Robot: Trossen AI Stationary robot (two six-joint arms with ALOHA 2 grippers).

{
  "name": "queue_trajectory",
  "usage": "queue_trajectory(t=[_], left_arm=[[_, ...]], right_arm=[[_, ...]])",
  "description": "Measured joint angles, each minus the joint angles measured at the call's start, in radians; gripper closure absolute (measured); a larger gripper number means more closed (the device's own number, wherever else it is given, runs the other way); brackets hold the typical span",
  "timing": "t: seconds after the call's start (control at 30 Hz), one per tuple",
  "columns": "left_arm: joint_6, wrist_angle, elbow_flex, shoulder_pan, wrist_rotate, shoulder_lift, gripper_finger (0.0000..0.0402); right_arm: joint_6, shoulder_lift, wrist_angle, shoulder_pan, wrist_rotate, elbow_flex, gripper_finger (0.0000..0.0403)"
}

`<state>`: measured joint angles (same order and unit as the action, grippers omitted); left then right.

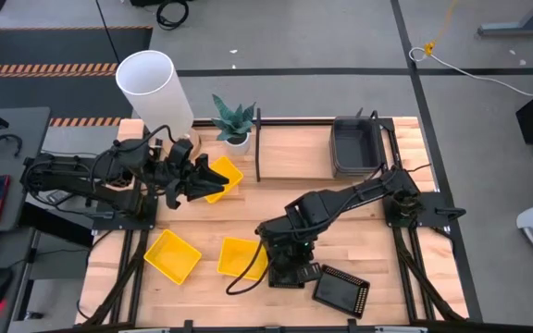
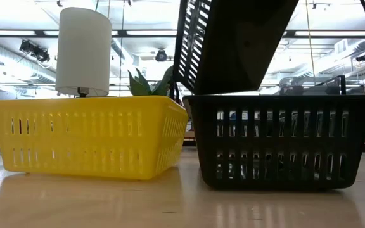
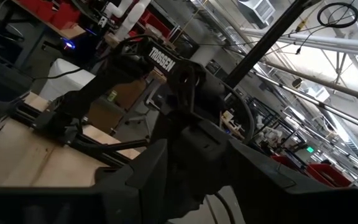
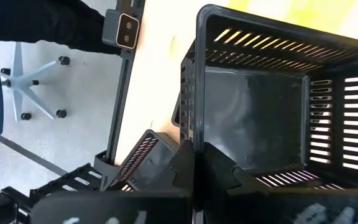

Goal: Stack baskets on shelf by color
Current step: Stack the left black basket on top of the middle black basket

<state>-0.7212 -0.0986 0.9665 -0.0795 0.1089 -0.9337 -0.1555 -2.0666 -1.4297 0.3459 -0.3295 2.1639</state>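
Right gripper (image 1: 290, 268) clamps a black basket (image 4: 260, 118) rim near the front; only grey baskets (image 1: 357, 146) sit shelved, yellow and black remain.

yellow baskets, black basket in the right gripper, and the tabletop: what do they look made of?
Yellow baskets: likely moulded plastic, smooth with a slight sheen and even slotted walls. Black basket held by the right gripper: same kind of plastic by the look, semi-gloss, with moulded slots and a rolled rim. Tabletop: light wood planks with visible grain and seams, the surface reflecting the baskets in the low view, so probably sealed.
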Motion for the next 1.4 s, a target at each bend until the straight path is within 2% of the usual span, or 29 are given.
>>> queue_trajectory(t=[0.3, 0.73, 1.03, 1.23, 1.4], left_arm=[[0.000, 0.019, 0.000, 0.000, 0.000, 0.000, 0.0230], [-0.008, 0.029, 0.000, -0.003, 0.001, 0.000, 0.0230], [-0.009, 0.029, 0.000, -0.003, 0.000, 0.000, 0.0230], [-0.009, 0.029, 0.000, -0.002, 0.000, 0.000, 0.0230], [-0.009, 0.029, 0.000, -0.002, 0.000, 0.000, 0.0230]], right_arm=[[-0.032, 0.000, 0.040, 0.022, 0.025, -0.006, 0.0392], [-0.074, 0.000, 0.136, 0.044, 0.026, -0.146, 0.0392], [-0.068, -0.002, 0.158, 0.043, 0.092, -0.175, 0.0392], [-0.009, -0.001, 0.163, -0.007, 0.131, -0.180, 0.0392], [0.002, 0.000, 0.210, -0.048, 0.119, -0.263, 0.0392]])
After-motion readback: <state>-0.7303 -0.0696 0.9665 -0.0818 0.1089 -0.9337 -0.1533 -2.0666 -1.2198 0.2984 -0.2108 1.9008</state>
